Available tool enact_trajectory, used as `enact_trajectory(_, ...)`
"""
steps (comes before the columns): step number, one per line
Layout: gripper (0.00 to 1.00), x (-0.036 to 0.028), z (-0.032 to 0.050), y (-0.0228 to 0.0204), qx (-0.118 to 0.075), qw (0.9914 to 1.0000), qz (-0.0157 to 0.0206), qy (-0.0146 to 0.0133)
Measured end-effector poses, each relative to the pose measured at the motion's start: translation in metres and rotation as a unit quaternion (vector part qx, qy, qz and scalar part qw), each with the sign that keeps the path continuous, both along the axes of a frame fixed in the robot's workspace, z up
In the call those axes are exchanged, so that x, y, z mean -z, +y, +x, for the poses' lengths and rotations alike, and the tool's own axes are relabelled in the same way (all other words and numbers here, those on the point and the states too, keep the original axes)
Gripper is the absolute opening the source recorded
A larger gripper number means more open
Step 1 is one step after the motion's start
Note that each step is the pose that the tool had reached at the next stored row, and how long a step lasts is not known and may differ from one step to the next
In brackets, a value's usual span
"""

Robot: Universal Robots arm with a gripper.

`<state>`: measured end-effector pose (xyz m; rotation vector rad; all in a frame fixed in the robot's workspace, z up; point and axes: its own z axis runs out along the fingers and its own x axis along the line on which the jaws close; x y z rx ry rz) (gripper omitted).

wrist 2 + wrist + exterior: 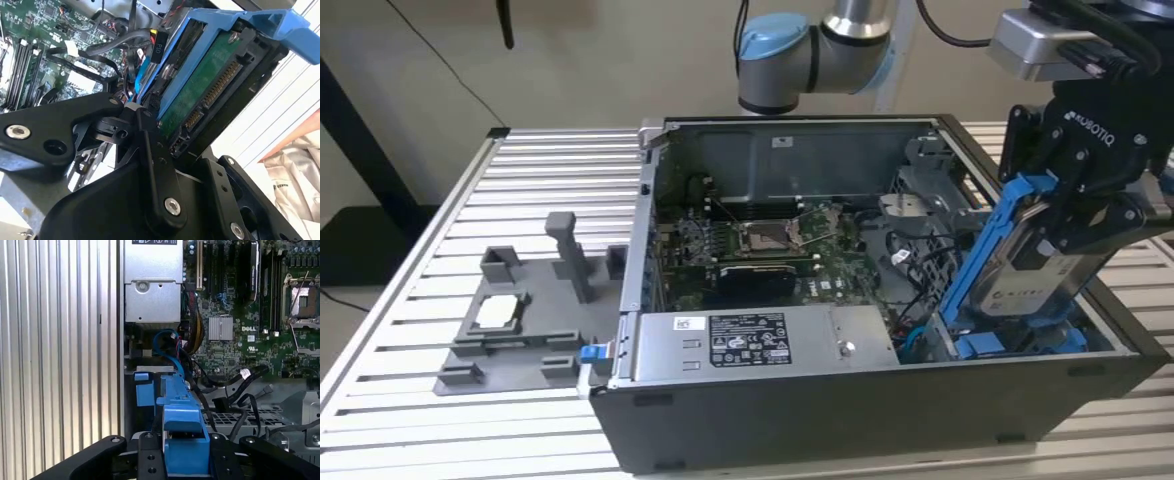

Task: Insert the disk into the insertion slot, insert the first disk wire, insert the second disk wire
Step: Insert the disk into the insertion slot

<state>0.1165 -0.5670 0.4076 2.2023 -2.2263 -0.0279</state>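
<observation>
My pincer (1070, 232): clamped shut on the disk (1025, 285), which I hold by its blue frame.
The disk: steeply tilted, with its lower end at the insertion slot (994, 345).
The case (854, 415): open, resting on the slatted worktop (560, 165).

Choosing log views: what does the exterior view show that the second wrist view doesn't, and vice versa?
Exterior view: grey plastic fixture tray, grey labelled power-supply box. Second wrist view: green circuit-board underside of the flat silver-grey disk, with its gold connector pins. Both: that disk in its bright blue plastic carrier frame, gripped by the black claw; the green motherboard.
</observation>
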Motion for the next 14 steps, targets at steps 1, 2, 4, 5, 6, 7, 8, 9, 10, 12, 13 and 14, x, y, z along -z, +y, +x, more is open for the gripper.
enact_trajectory(1,0.33,0.0001,0.0003,0.0001,0.000,1.00000,0.0001,0.0018)
enact_trajectory(2,0.33,-0.0002,0.0008,0.0001,0.000,0.99999,0.0002,0.0043)
enact_trajectory(4,0.33,-0.0022,0.0020,0.0001,0.000,0.99993,0.0007,0.0116)
enact_trajectory(5,0.33,-0.0040,0.0027,0.0000,0.000,0.99988,0.0003,0.0154)
enact_trajectory(6,0.33,-0.0056,0.0035,0.0000,0.000,0.99982,0.0001,0.0192)
enact_trajectory(7,0.33,-0.0060,0.0042,0.0001,0.000,0.99977,-0.0002,0.0217)
enact_trajectory(8,0.33,-0.0060,0.0047,0.0001,0.000,0.99976,-0.0001,0.0220)
enact_trajectory(9,0.33,-0.0058,0.0054,0.0001,0.000,0.99975,0.0000,0.0225)
enact_trajectory(10,0.33,-0.0054,0.0063,0.0001,0.000,0.99974,0.0001,0.0227)
enact_trajectory(12,0.33,-0.0045,0.0081,0.0000,0.000,0.99973,0.0002,0.0231)
enact_trajectory(13,0.33,-0.0040,0.0086,0.0000,0.000,0.99973,0.0001,0.0232)
enact_trajectory(14,0.33,-0.0032,0.0087,0.0000,0.000,0.99973,-0.0001,0.0233)
